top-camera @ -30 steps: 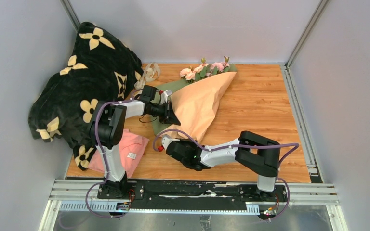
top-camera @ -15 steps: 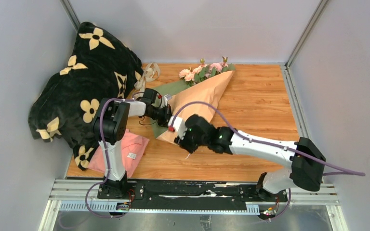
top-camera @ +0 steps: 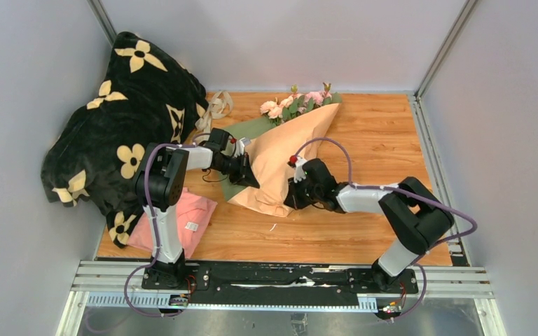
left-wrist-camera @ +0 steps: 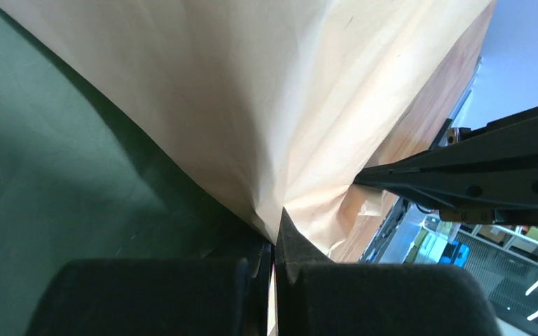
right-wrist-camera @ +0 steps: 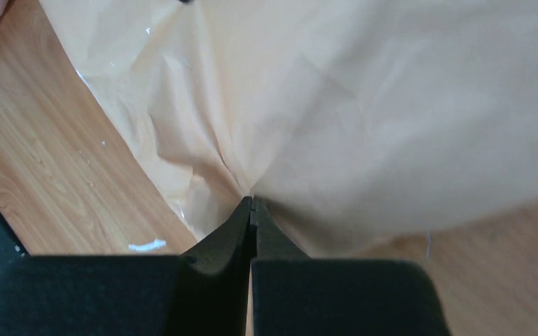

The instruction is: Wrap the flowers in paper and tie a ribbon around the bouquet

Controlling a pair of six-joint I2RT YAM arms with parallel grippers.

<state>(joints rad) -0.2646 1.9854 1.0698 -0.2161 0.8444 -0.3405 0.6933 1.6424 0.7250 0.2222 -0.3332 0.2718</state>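
Note:
The bouquet lies slantwise on the wooden table: pink and cream flowers [top-camera: 294,105] stick out at the far end of a cone of peach paper [top-camera: 287,147], whose olive-green side [top-camera: 252,126] shows on the left. My left gripper [top-camera: 251,180] is shut on the paper's left fold near the narrow end, and the peach sheet [left-wrist-camera: 266,105] puckers at its tips [left-wrist-camera: 278,222]. My right gripper [top-camera: 288,201] is shut on the paper's lower right edge, where the sheet [right-wrist-camera: 392,105] creases at its tips [right-wrist-camera: 252,203]. The cream ribbon [top-camera: 214,106] lies bunched at the far left, apart from both grippers.
A black blanket with cream flower prints [top-camera: 126,119] is heaped at the left wall. A pink cloth with a white label [top-camera: 178,220] lies at the near left beside the left arm's base. A small white scrap [top-camera: 272,227] lies on the wood table [top-camera: 378,147] near the cone's tip.
The right arm turned its wrist far round at about the same spot on the cone, and its gripper opened and shut again on the paper. The left gripper kept its hold.

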